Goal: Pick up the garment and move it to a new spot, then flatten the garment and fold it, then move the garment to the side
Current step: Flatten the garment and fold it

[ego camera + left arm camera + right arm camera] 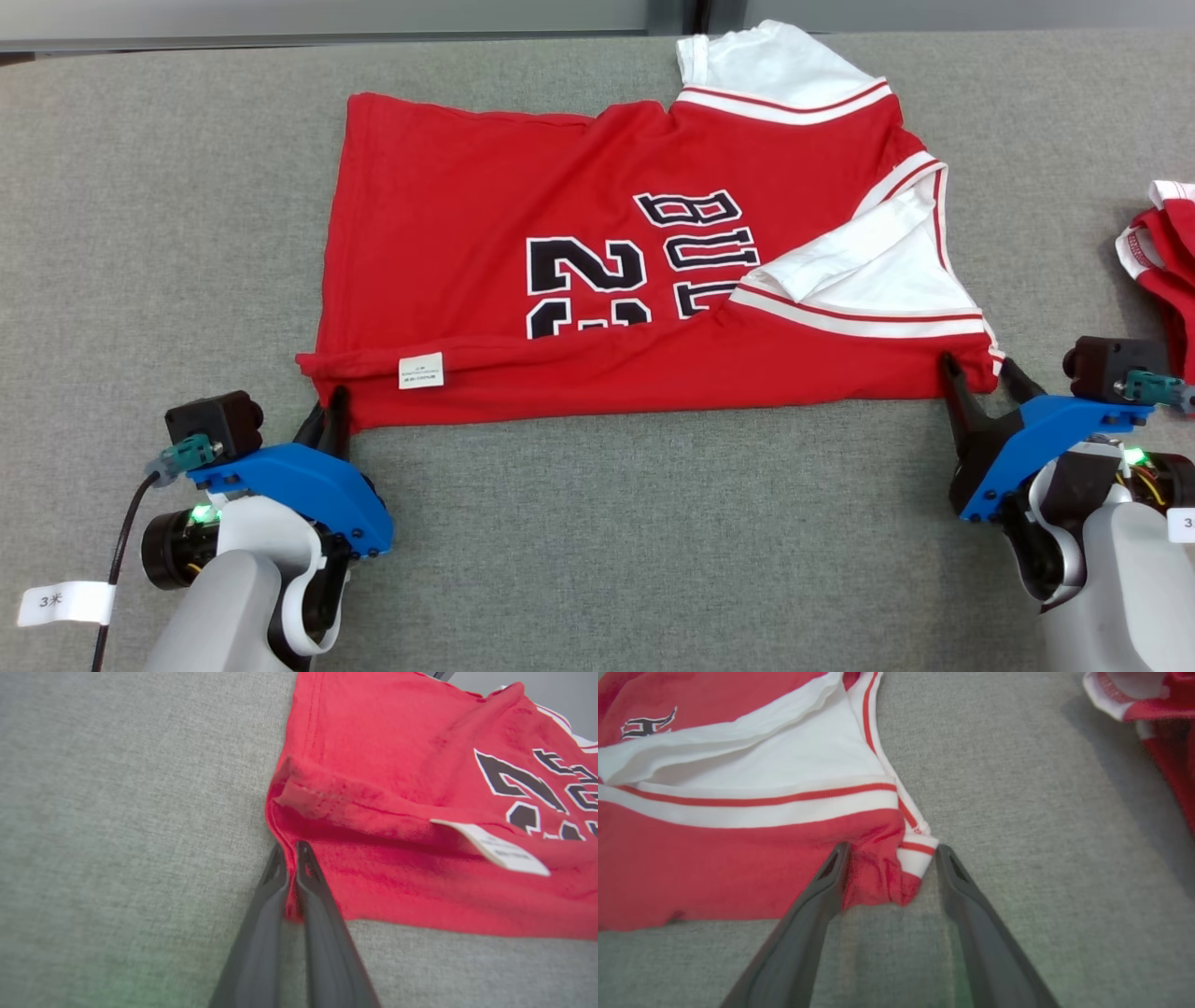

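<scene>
A red jersey (597, 280) with white sleeves and black lettering lies flat on the grey table, its near edge folded over with a white label (421, 371) showing. My left gripper (334, 403) is shut on the jersey's near left corner (292, 905), the fabric pinched between its fingers. My right gripper (980, 373) stands open at the near right corner, and that corner (896, 877) bunches between the spread fingers (831, 872).
A second red and white garment (1162, 252) lies at the table's right edge, also seen in the right wrist view (1153, 714). Grey table surface (653, 523) stretches between the two arms. The table's far edge runs just behind the jersey.
</scene>
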Robot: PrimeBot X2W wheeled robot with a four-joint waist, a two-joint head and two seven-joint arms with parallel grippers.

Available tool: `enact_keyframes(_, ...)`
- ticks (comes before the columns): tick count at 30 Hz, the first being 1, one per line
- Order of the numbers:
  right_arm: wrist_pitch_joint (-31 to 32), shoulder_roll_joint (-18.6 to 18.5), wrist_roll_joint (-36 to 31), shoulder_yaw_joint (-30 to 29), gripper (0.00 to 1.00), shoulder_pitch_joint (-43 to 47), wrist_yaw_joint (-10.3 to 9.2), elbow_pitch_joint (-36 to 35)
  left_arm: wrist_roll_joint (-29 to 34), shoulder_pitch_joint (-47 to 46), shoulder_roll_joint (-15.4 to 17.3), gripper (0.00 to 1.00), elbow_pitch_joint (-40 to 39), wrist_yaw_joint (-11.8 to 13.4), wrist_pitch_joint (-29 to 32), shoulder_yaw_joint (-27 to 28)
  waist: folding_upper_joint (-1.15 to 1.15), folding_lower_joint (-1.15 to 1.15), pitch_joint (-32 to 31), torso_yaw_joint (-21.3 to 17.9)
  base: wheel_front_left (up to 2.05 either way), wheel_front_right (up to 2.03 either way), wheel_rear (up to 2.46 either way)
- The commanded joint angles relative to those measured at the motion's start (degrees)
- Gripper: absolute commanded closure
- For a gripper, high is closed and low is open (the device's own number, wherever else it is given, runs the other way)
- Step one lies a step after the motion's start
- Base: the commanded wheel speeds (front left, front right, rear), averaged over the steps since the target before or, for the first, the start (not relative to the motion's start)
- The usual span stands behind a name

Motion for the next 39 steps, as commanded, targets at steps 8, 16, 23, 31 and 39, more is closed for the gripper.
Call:
enact_keyframes(8,-1.7,0.1,1.9,0.4,1.0,2.8,0.02,-1.0,0.3,2.3,0.9,1.0,-0.4,-0.5,-0.8,-0.7,0.0,0.01,-3.3,0.0,0.0,0.0,0.0)
enact_keyframes(16,3.1,0.1,4.5,-0.1,1.0,14.3,0.01,-13.5,-0.1,10.2,5.6,1.0,-8.2,1.2,2.5,-0.2,0.0,0.01,-8.1,-0.5,0.0,0.0,0.0)
enact_keyframes(23,7.5,0.1,9.0,0.3,1.0,24.5,0.01,-22.3,0.4,20.3,8.9,1.0,-17.2,5.6,7.1,-0.7,0.0,0.01,-9.6,-0.9,0.0,0.0,0.0)
enact_keyframes(31,9.2,0.1,9.3,0.7,0.0,26.1,0.03,-26.2,-1.3,24.3,8.9,0.0,-22.4,8.4,10.4,-0.5,0.0,0.01,-9.2,-0.4,0.0,0.0,0.0)
enact_keyframes(39,15.3,-2.0,4.2,4.2,0.0,14.4,0.03,-32.1,-0.9,16.5,12.7,0.0,-27.9,7.4,14.3,1.1,0.0,0.01,-7.5,-1.0,0.0,0.0,0.0)
